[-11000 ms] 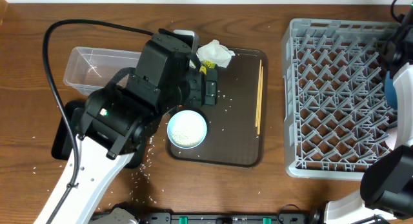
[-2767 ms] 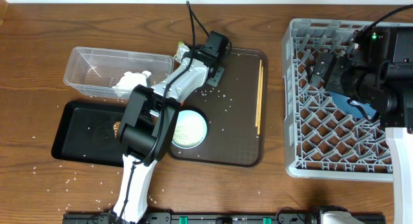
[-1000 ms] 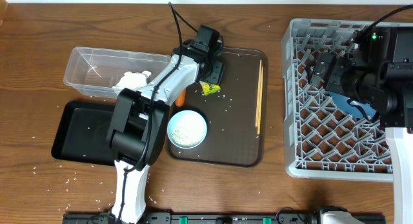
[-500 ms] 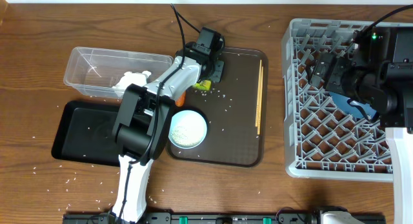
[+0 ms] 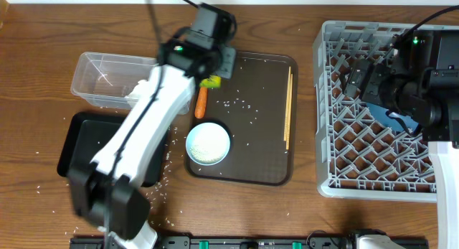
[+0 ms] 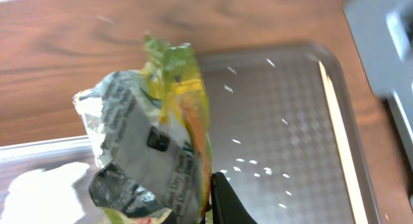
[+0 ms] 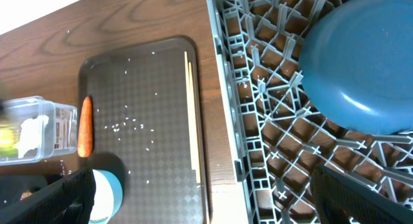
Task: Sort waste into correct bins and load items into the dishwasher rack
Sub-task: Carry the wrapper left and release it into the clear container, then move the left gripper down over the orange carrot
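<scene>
Overhead view, L to R. 1 black tray [image 5: 66, 156] is seen at lower left, mostly covered by the L arm. 1 clear tub [image 5: 90, 68] is set just above it at upper left. 1 white tissue [image 6: 32, 185] is seen inside the tub, toward its right end.

1 yellow-green wrapper [image 6: 161, 133] is pinched in the left gripper [image 5: 214, 73], whose jaws are closed tight on it. It is held off the surface, between the tub's right end and the upper-left corner of the brown serving tray [image 5: 265, 163].

1 carrot [image 5: 201, 102] is laid lengthwise by that tray's left edge, just below the wrapper. 1 white bowl [image 5: 209, 143] w/ rice in it is placed at the tray's lower left. Loose rice grains [image 5: 233, 104] are scattered mid-tray, too many to be counted; more are strewn on the table [image 5: 29, 34] at lower left. 1 pair of chopsticks [image 5: 288, 109] is laid along the tray's right side.

1 grey rack [image 5: 337, 156] is seen at frame right, w/ 1 dark-blue dish [image 7: 361, 62] set in it. The right gripper [image 5: 358, 78] is held over the rack beside the dish, jaws spread fully, nothing gripped.

Vs. half a sec earlier: the wrapper was low at the serving tray's upper left. Now it is raised and shifted up-left toward the tub. 1 s back the jaws were apart over it. Carrot, bowl, chopsticks, dish and R arm are unchanged.
</scene>
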